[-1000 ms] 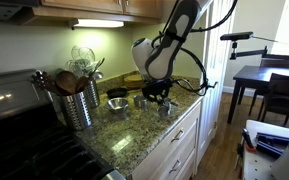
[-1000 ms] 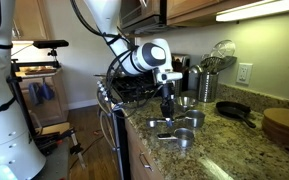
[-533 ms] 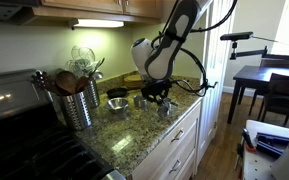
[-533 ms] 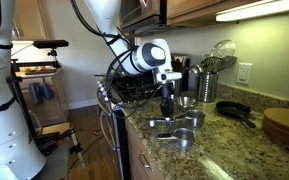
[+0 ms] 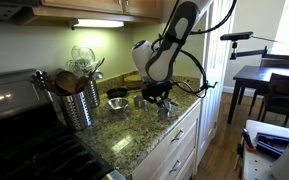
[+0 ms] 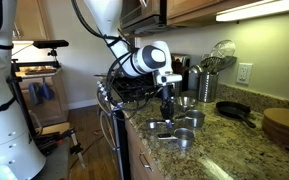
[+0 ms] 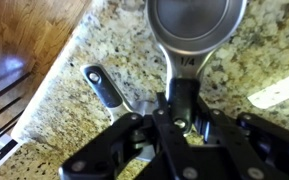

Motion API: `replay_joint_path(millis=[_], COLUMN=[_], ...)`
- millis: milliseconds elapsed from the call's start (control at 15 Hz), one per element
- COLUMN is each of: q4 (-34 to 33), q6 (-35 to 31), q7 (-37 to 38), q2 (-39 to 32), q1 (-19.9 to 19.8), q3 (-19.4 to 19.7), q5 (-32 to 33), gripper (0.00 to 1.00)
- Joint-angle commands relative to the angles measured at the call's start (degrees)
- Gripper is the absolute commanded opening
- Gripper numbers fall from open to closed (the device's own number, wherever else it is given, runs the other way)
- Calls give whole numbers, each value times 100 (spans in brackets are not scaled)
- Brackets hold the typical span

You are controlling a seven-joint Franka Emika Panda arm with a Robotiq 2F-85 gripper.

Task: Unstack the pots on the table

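Note:
In the wrist view a shiny steel measuring cup (image 7: 196, 22) rests on the speckled granite table (image 7: 84, 40). Its dark handle runs back between my fingers, and my gripper (image 7: 181, 100) is shut on that handle. The black-tipped handle of a second measuring cup (image 7: 104, 88) lies to the left, and its steel part runs under the gripper. In both exterior views the gripper (image 5: 162, 97) (image 6: 168, 106) points down, low over the counter's front edge. Small steel measuring cups (image 6: 191, 119) (image 6: 181, 137) sit side by side next to it, and one (image 5: 141, 100) stands just behind.
A perforated steel utensil holder (image 5: 79, 100) (image 6: 204, 85) full of tools stands near the stove (image 5: 14, 110). A shiny steel bowl (image 5: 117, 104) sits beside the measuring cups. A black pan (image 6: 232, 111) and a round wooden board (image 6: 284, 125) lie further along. The counter edge (image 5: 174, 125) drops off beside the gripper.

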State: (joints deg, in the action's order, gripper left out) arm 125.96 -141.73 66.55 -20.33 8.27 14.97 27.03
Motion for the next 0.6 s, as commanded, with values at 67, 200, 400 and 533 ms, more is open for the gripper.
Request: replay_joint_path(millis=[67,200,400,533], q4=[43,38,28,25], q6=[-170,-190,-239,-287], q7=[138,142,132,120], q2=[-11,-31,-65,-96], q1=[-113,-111,-104,-93], q3=[-62,-58,-51,-40], q5=[38,38,35,34], gripper=[12,12,12,31])
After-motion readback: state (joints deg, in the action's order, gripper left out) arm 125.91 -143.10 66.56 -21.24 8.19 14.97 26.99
